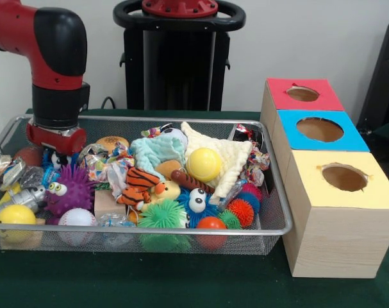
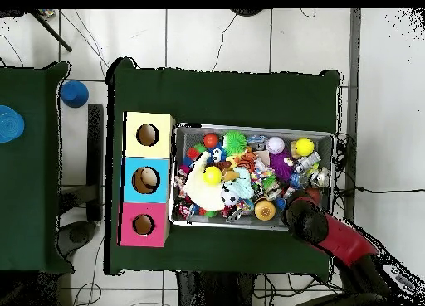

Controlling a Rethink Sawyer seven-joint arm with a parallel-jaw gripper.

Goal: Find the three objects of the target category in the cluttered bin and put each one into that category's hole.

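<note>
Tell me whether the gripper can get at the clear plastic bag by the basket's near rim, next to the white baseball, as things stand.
Probably yes. The bag lies on top at the bin's front rim, nothing over it. The gripper is down in the far corner over other toys, so the arm must lift and cross the purple spiky ball first.

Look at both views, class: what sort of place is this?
Probably a robotics lab. A red arm reaches into a wire bin of toys on a green-covered table, with sorting boxes beside it and cables across the tiled floor.

Front view faces the robot closely across the bin (image 1: 281, 192); overhead view looks straight down from higher, sharing it.
</note>
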